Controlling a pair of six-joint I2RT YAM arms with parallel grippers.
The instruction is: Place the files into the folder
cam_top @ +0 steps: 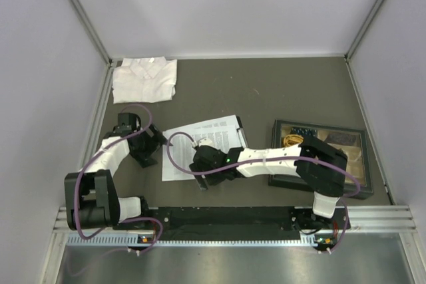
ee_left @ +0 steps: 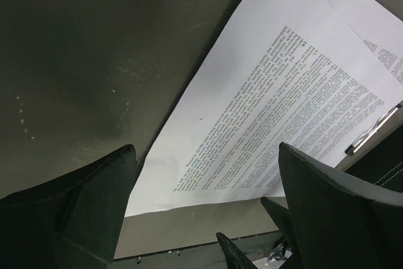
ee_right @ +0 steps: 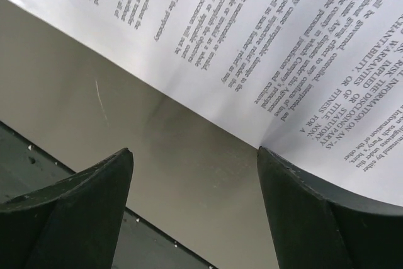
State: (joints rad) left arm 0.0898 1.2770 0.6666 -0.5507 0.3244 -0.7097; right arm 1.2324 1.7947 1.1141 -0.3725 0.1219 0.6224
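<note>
The files (cam_top: 200,143) are white printed sheets lying fanned in the middle of the table. The black folder is almost wholly hidden under them; a dark edge shows at their right end (cam_top: 241,127). Its silver clip (ee_left: 373,131) shows in the left wrist view. My left gripper (cam_top: 152,154) is open and empty just left of the sheets, with the top sheet's corner (ee_left: 189,181) between its fingers (ee_left: 204,155). My right gripper (cam_top: 202,181) is open at the sheets' near edge (ee_right: 194,155). Its right finger (ee_right: 296,193) touches the paper edge (ee_right: 252,61), which curls up slightly over it.
A folded white shirt (cam_top: 144,79) lies at the back left. A dark-framed tray (cam_top: 356,139) of small items stands at the right, partly under my right arm. The black rail of the table's near edge (ee_right: 38,155) is close to the right gripper.
</note>
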